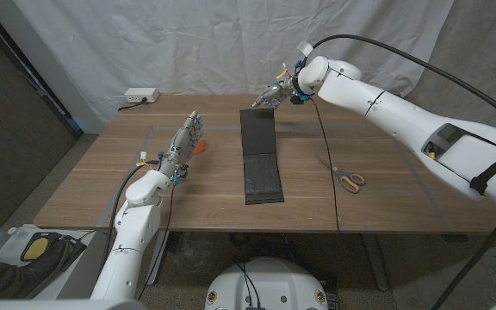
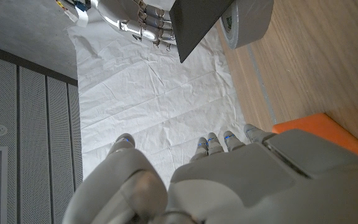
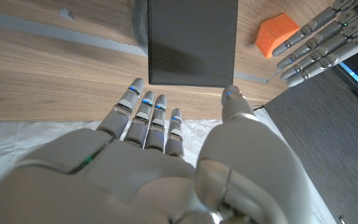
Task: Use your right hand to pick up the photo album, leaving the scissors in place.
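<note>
The black photo album (image 1: pixel 261 159) lies lengthwise in the middle of the wooden table (image 1: pixel 377 207). Its far half tilts up off the wood while the near half stays down. My right hand (image 1: pixel 275 93) is at the album's far edge; in the right wrist view that edge of the album (image 3: pixel 191 40) sits between the thumb and the straight fingers of the right hand (image 3: pixel 166 174). In the left wrist view the raised album corner (image 2: pixel 197 18) shows beside the right hand (image 2: pixel 138 22). The yellow-handled scissors (image 1: pixel 349 178) lie to the right. My left hand (image 1: pixel 183 142) stands with fingers straight, holding nothing.
An orange block (image 1: pixel 200 146) sits beside my left hand. A grey tape roll (image 2: pixel 250 22) stands behind the raised album. A black cable (image 1: pixel 325 146) hangs from the right arm over the table between album and scissors. A white power strip (image 1: pixel 140 96) lies at the far left edge.
</note>
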